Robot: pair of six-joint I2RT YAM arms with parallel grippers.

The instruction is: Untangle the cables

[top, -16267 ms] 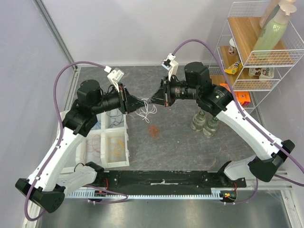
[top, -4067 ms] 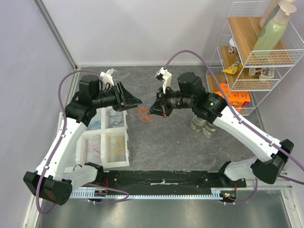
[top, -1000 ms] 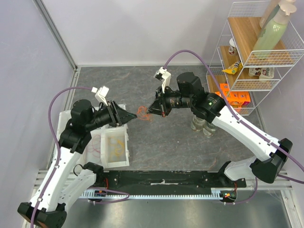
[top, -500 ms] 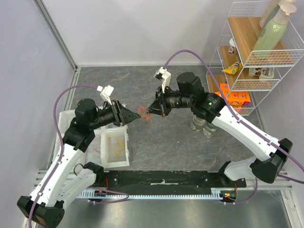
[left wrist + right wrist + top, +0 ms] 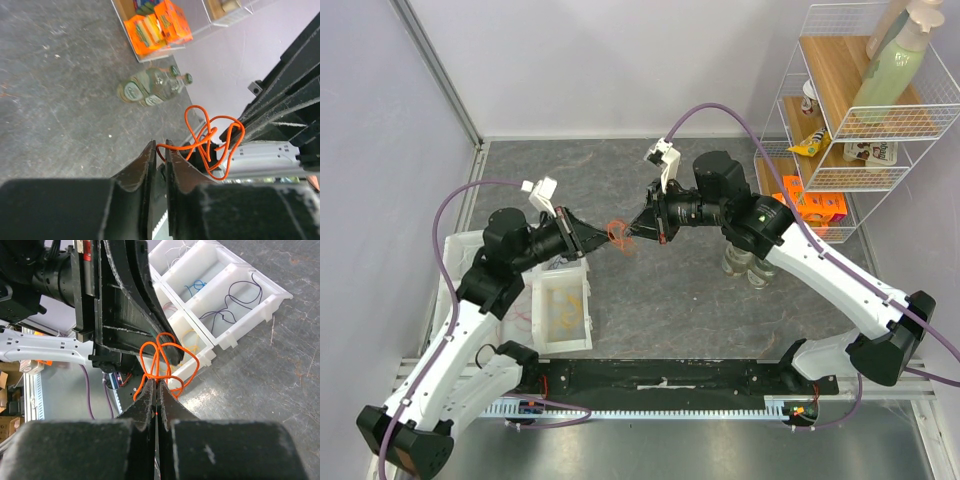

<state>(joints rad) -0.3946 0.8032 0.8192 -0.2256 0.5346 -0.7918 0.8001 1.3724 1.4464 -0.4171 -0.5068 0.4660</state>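
Grey table, lilac walls, orange cable aloft

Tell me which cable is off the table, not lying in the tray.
The orange cable: the right gripper pinches it in mid-air, by the left gripper. The blue cable, dark cable and yellow cable lie in the white tray.

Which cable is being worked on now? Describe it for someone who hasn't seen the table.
Look above the middle of the grey table, where the left gripper and right gripper meet tip to tip. Strung between them is a tangled orange cable, pinched by the right one. The other loops lie in the white tray.
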